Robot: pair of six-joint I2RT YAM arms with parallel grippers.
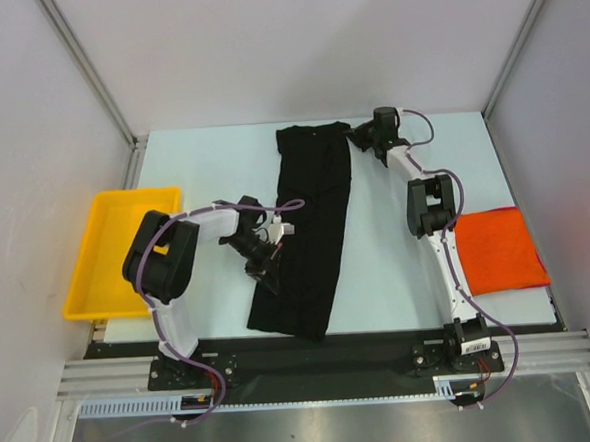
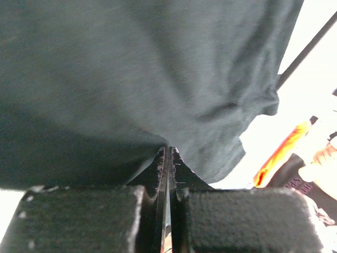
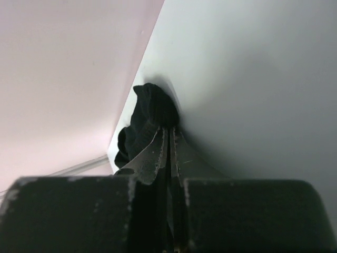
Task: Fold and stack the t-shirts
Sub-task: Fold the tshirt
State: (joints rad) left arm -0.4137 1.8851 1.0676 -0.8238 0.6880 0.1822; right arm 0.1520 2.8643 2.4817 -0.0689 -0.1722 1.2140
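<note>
The black t-shirt [image 1: 311, 230] lies as a long narrow strip down the middle of the table, folded lengthwise. My left gripper [image 1: 268, 273] is shut on its left edge near the lower end; in the left wrist view the cloth [image 2: 131, 79] fills the frame above the closed fingertips [image 2: 169, 153]. My right gripper [image 1: 355, 134] is shut on the shirt's far right corner, and the bunched black cloth [image 3: 152, 113] shows at its tips [image 3: 169, 130]. A folded orange-red t-shirt [image 1: 497, 251] lies at the right edge, with a pink edge just showing under it.
A yellow plastic tray [image 1: 112, 254] stands at the table's left edge. Metal frame posts and walls close in the back and sides. The right arm stretches along the table between the black shirt and the orange-red one.
</note>
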